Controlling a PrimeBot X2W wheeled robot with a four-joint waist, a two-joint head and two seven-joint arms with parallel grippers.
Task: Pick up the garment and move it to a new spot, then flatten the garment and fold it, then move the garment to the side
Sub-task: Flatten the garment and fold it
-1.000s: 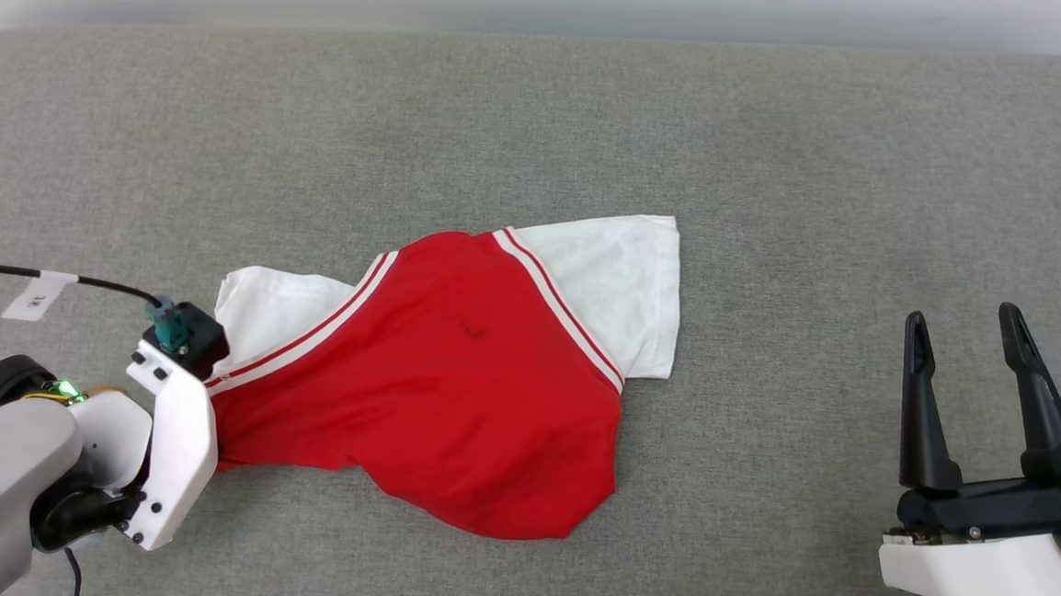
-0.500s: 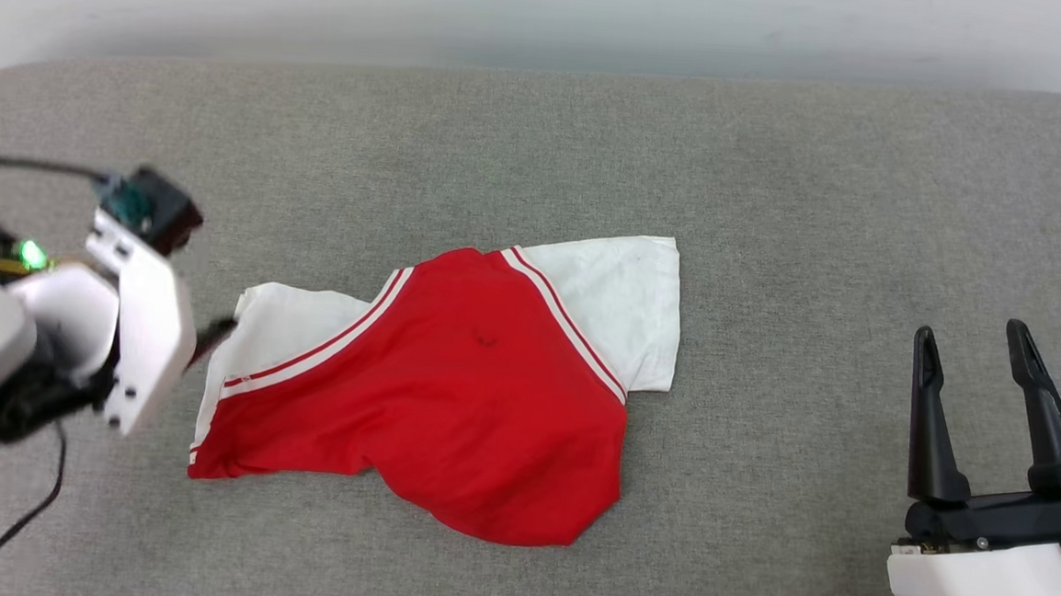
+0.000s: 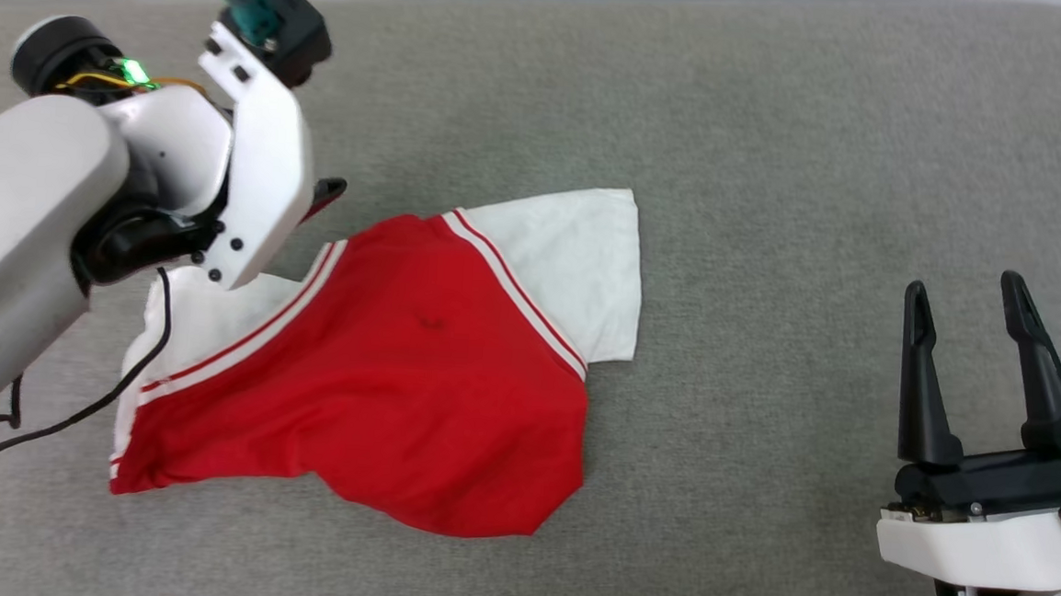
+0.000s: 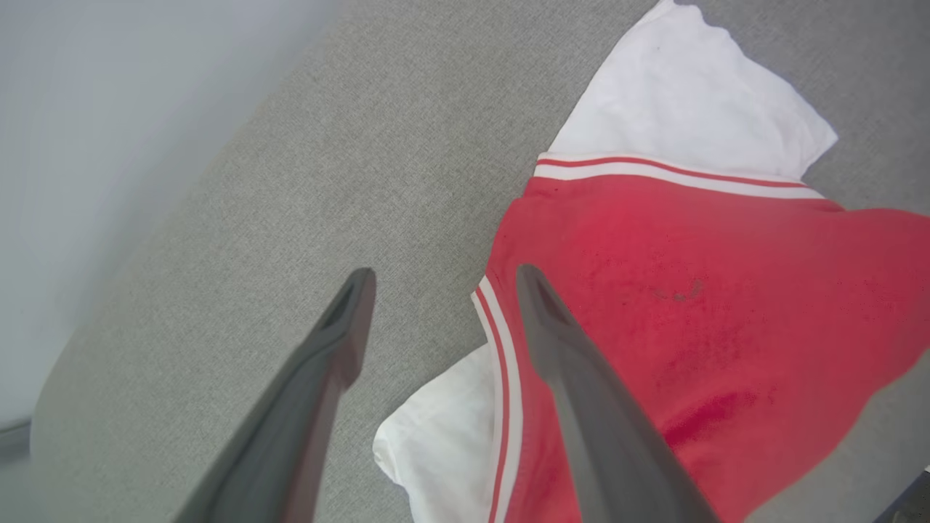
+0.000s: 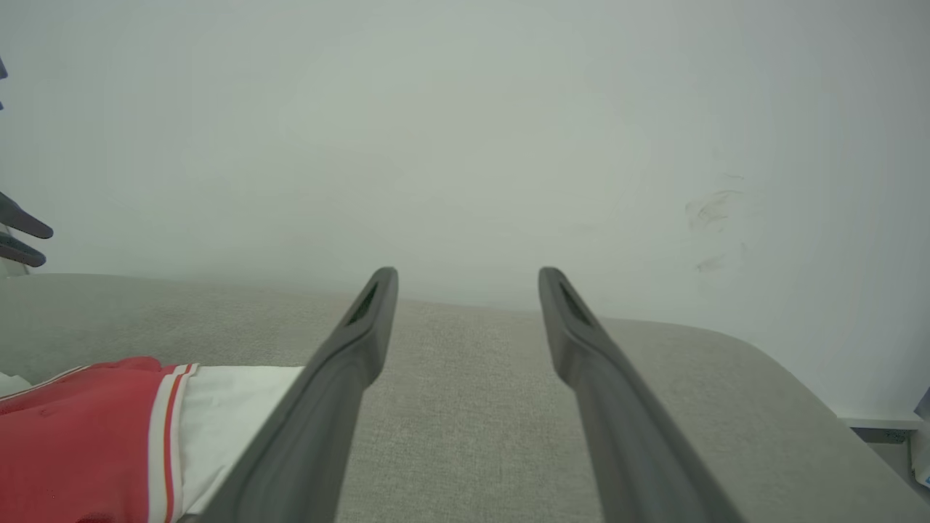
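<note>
Likely a bare test room. A grey fabric-covered pad [image 3: 781,120] meets a plain white wall [image 5: 465,109] at twelve o'clock.

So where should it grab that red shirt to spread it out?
Probably the right-hand white sleeve of the shirt: it lies flat, sticking clear of the red body. Come from the right, where the open right end effector sits.

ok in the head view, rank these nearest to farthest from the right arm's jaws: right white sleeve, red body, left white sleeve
1. right white sleeve, on the side towards the view's right
2. red body, in the middle
3. left white sleeve, at the far left
</note>
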